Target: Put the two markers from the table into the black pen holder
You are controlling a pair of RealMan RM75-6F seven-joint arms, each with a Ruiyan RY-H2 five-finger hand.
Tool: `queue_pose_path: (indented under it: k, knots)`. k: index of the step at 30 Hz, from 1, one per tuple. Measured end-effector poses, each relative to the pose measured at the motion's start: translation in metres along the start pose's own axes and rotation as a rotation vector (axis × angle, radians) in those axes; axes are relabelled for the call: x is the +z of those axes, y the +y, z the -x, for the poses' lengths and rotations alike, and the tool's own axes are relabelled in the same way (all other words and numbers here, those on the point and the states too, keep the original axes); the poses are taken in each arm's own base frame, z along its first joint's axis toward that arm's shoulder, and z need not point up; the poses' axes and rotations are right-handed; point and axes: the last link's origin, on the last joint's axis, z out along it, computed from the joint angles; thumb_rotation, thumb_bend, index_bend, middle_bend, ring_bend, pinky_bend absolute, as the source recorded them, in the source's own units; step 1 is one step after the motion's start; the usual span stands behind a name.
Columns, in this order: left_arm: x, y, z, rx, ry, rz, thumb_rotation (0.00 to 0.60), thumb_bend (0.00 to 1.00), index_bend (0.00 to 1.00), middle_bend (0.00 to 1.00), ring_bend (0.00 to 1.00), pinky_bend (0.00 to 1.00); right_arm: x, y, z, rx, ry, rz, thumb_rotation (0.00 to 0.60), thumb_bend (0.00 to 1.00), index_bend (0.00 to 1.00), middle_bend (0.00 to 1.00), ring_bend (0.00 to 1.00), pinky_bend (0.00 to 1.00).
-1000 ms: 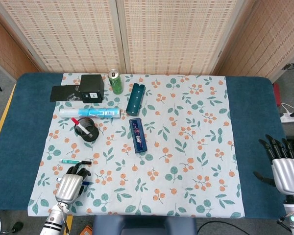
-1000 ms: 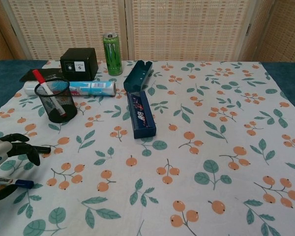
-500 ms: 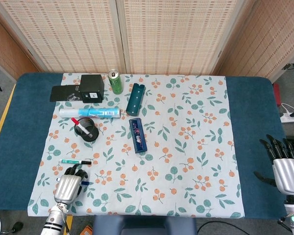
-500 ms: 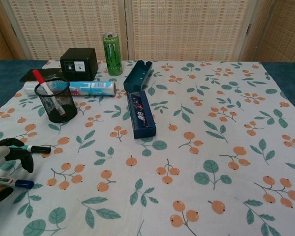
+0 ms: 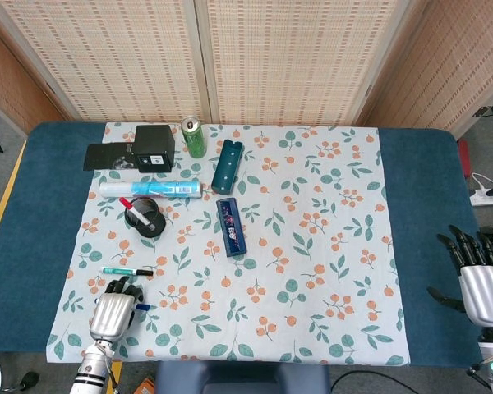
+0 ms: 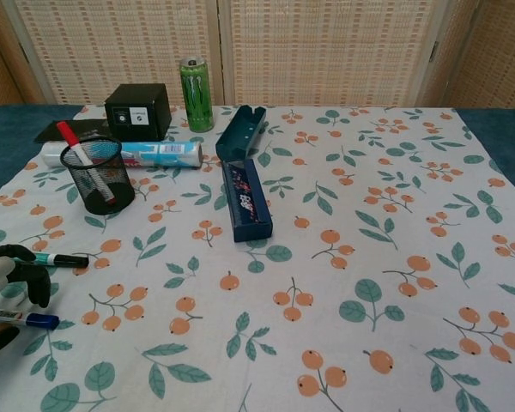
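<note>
Markers: blue-capped white marker (image 6: 17, 318) is lying on the floral cloth of the bench (image 5: 427, 189), left hand (image 5: 113, 310) curling its fingers (image 6: 36, 281) around it. Green marker (image 5: 126, 271) is lying just beyond. Black mesh pen holder (image 6: 97, 176) is holding a red-capped pen (image 6: 79, 153). Right hand (image 5: 481, 287) is hanging off the bench edge, fingers released and spread.

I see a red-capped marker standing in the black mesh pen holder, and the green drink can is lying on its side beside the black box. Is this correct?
Not quite. The green drink can is not lying on its side; it stands upright beside the black box, as the chest view shows. The rest holds: a red-capped marker stands in the black mesh pen holder.
</note>
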Motion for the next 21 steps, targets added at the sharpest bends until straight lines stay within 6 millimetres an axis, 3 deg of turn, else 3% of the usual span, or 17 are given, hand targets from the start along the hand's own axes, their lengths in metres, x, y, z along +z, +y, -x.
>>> queue_pose_path:
  k: [10,21]
  knots:
    - [-0.0035,-0.001,0.0028,0.009,0.016,-0.021,0.6,0.31,0.51,0.43,0.18,0.23,-0.0004,0.0003,-0.001,-0.001,0.005,0.001,0.6,0.0,0.19,0.04,0.1,0.0]
    - [-0.0041,0.0013,0.009,0.032,0.051,-0.042,0.6,0.32,0.61,0.57,0.26,0.26,-0.0015,0.0013,-0.003,0.004,0.013,0.0,0.6,0.0,0.19,0.04,0.1,0.0]
